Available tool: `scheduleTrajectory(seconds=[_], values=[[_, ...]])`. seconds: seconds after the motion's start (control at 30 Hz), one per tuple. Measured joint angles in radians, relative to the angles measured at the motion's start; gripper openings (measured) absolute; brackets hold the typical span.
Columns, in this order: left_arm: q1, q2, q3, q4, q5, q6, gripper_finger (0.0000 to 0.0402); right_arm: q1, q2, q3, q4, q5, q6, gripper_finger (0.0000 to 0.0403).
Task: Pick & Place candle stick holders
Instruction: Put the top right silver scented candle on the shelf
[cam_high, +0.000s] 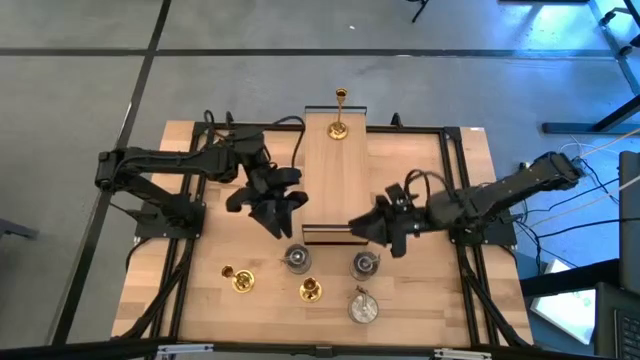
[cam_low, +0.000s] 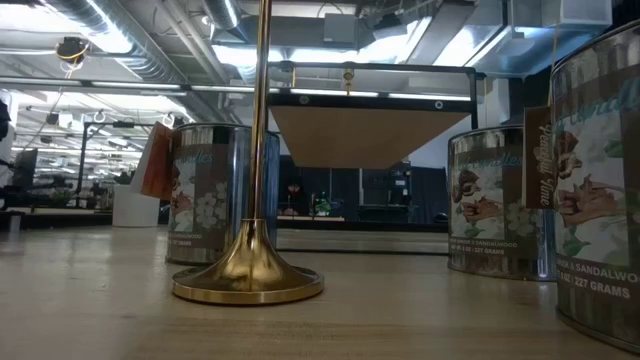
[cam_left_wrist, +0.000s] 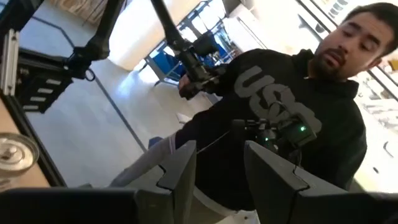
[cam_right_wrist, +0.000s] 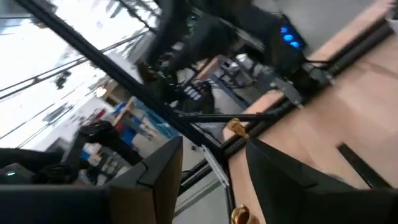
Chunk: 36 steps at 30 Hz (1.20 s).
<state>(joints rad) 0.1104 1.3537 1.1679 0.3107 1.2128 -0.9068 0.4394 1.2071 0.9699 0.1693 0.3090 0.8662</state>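
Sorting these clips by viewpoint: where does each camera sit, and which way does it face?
High: overhead, facing down at the table; both arms, left gripper and right gripper.
Low: table height, facing a gold candle holder and tins; no arm.
Left wrist: looks past its gripper at a person.
Right wrist: past its gripper along the table edge.
High and low share the gold holder.

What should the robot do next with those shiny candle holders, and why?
Probably lower the right tool onto the nearer gold holder. Its fingers stand apart with nothing between them, one gold holder already stands on the raised board, and two holders wait on the table's near edge.
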Motion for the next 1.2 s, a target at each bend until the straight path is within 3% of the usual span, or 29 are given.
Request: scheduleTrajectory(seconds=[0.17, 0.37, 0.53, 0.73, 0.8, 0.9, 1.1, 1.2], values=[[0.004, -0.008, 0.0, -0.001, -0.015, 0.02, 0.0131, 0.13, 0.038, 0.0, -0.027, 0.198, 0.14, 0.0179], [0.004, -0.011, 0.0, -0.007, -0.025, 0.051, 0.0131, 0.246, 0.073, 0.0, -0.181, 0.335, 0.448, 0.0179], [0.004, -0.01, 0.0, -0.026, -0.025, 0.083, 0.0131, 0.299, 0.091, 0.0, -0.073, 0.448, 0.413, 0.0179], [0.004, -0.01, 0.0, -0.025, -0.025, 0.108, 0.0131, 0.299, 0.089, 0.001, 0.311, 0.465, 0.11, 0.0179], [0.004, -0.01, 0.0, -0.026, -0.025, 0.109, 0.0131, 0.294, 0.089, 0.001, 0.355, 0.447, 0.061, 0.0179], [0.002, -0.01, 0.0, -0.025, -0.025, 0.11, 0.0131, 0.292, 0.089, 0.001, 0.309, 0.432, 0.076, 0.0179], [0.003, -0.01, 0.0, -0.027, -0.024, 0.118, 0.0131, 0.289, 0.137, 0.045, 0.074, 0.476, 0.281, 0.0181], [0.002, -0.01, 0.0, -0.047, -0.023, 0.128, 0.0131, 0.27, 0.171, 0.117, -0.077, 0.416, 0.41, 0.0193]])
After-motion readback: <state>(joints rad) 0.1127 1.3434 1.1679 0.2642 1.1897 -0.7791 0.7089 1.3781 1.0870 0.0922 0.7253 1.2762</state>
